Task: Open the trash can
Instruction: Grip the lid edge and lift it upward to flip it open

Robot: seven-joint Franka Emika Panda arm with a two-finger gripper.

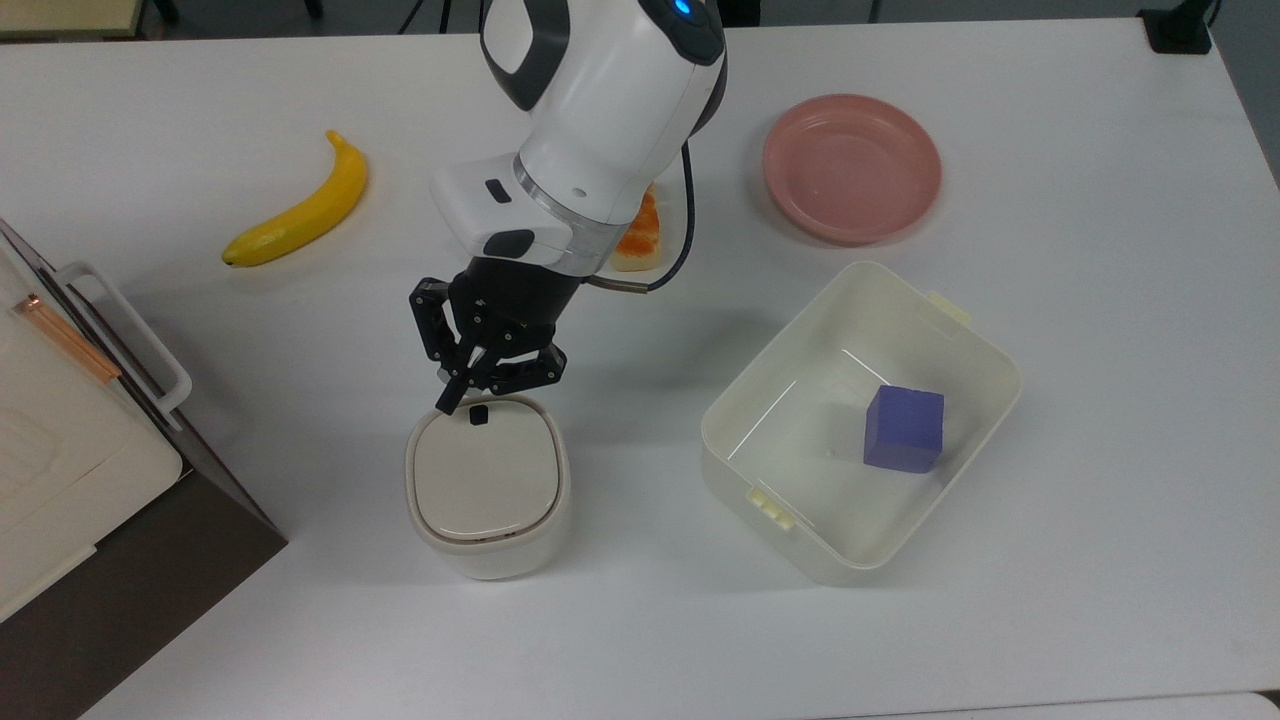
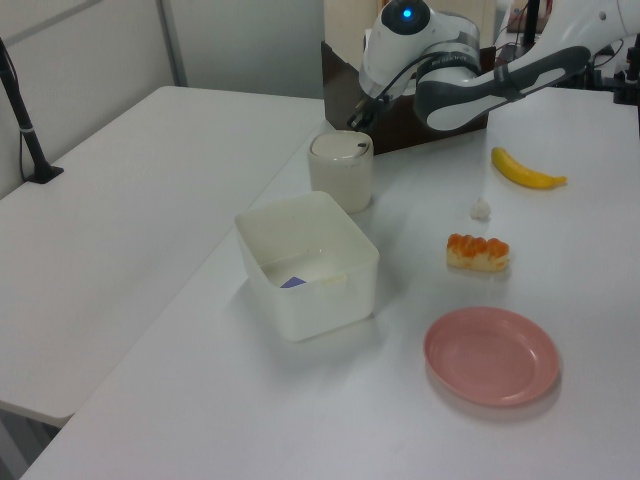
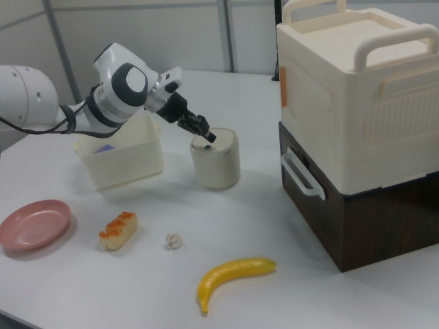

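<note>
Approach is the step in hand: the lid of the trash can is flat and shut, so nothing of the opening is done yet. Reading the top view from its left, a cream box on a dark base stands at the table's edge, with the banana just beyond it; open tabletop separates the box from the can. The can sits toward the near middle of the table, its small dark button on the far rim of the lid. The gripper hangs just above that rim, its tip a shade to the top view's left of the button; the fingers look drawn together into one point, holding nothing, and contact with the lid cannot be told. The next move likely calls for a slight shift toward the button and a short press down. To the top view's right, a clear stretch lies between the can and the lidless tub with its purple cube, while the pink plate lies far off.
</note>
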